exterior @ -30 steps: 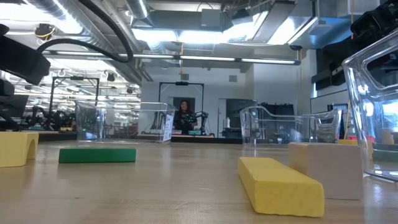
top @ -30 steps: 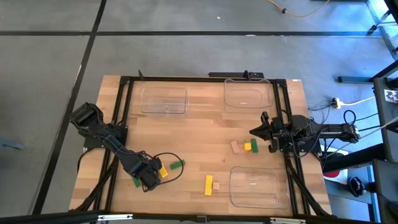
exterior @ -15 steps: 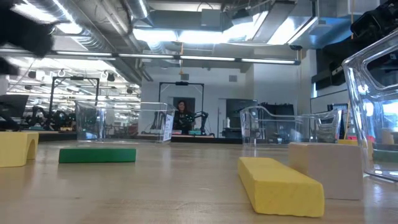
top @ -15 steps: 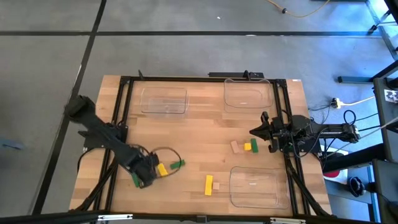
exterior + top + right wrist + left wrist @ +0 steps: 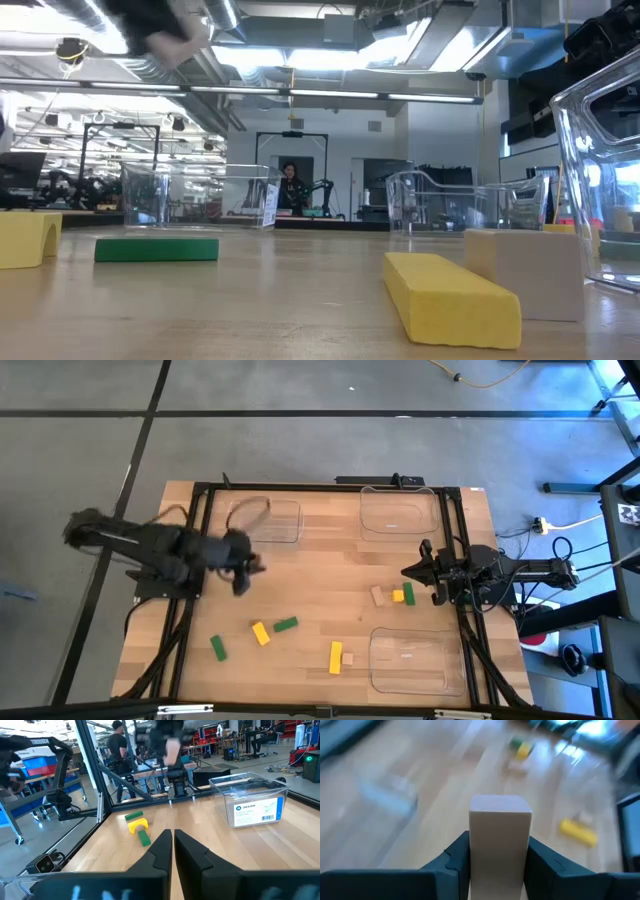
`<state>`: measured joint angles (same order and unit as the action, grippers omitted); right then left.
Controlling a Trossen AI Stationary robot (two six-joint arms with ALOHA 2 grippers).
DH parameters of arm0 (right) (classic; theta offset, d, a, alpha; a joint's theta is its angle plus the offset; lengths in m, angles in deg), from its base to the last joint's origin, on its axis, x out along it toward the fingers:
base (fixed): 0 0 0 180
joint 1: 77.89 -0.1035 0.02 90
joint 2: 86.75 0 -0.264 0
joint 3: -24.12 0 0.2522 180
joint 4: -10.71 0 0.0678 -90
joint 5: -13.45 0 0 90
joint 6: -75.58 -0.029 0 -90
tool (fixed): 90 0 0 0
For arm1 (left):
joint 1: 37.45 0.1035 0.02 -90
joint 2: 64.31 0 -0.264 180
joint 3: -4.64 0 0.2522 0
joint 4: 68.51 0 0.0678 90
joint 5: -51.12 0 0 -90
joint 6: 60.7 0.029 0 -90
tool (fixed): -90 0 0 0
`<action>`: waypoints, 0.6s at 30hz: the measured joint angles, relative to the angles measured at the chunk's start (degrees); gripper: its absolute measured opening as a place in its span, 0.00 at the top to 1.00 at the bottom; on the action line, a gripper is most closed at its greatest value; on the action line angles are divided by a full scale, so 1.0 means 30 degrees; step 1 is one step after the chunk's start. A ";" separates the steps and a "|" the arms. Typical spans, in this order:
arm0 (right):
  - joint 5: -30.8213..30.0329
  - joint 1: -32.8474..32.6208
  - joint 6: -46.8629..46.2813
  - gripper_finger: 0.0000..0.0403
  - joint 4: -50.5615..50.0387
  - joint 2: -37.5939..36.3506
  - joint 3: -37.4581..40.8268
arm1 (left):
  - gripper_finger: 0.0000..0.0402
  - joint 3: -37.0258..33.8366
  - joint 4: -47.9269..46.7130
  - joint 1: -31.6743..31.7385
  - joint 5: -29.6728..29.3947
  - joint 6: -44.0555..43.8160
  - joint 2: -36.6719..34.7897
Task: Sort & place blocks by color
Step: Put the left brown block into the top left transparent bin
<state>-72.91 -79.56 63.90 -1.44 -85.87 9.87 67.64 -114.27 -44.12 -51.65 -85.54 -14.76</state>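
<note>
My left gripper [image 5: 245,565] hangs in the air over the table's left half, just on the near side of the far-left clear tray [image 5: 265,520], shut on a plain tan block [image 5: 500,845]. On the near-left table lie a green block [image 5: 217,649], a yellow block [image 5: 260,633] and another green one [image 5: 286,624]. A yellow bar [image 5: 335,656] lies with a tan cube [image 5: 348,658] against it. Tan [image 5: 378,596], yellow [image 5: 398,596] and green [image 5: 409,594] blocks sit together in front of my right gripper [image 5: 408,571], which is shut and waits at the right edge. My left gripper pinches the tan block between its two fingers [image 5: 457,857], one on each side face. The block's free end [image 5: 500,805] sticks out well beyond the fingertips. It is lifted clear of the table.
Clear trays stand at the far right [image 5: 395,510] and near right [image 5: 408,660]. The black frame rails [image 5: 190,560] run along both table sides. Bare wood lies in the table's middle. A person stands in the room beyond the far edge [image 5: 290,185].
My left gripper has risen from among the near-left blocks and swung quickly toward the far edge and the far-left tray, carrying the tan block up with it. The green and yellow blocks stay where they lay.
</note>
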 joint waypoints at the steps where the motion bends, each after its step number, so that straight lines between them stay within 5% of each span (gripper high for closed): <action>1: 0.0000 -0.0007 0.0000 0.94 0.0000 0.0000 0.0000 | 0.70 0.0000 0.1011 0.1127 0.1203 0.1027 -0.0071; 9: 0.0000 -0.0003 0.0002 0.94 -0.0002 0.0000 -0.0003 | 0.70 -0.0049 0.7088 0.7044 0.7306 0.3849 -0.0018; 14: 0.0000 -0.0003 0.0000 0.94 -0.0001 -0.0004 -0.0007 | 0.70 -0.2262 1.2107 0.7186 0.7364 0.2577 -0.0346; 18: 0.0000 -0.0001 0.0000 0.94 0.0000 -0.0001 0.0000 | 0.70 -0.4635 1.6781 0.6028 0.5538 0.0722 -0.0369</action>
<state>-72.91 -79.56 63.90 -1.44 -85.87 9.87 53.73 -63.93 -26.03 -35.04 -83.38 -15.87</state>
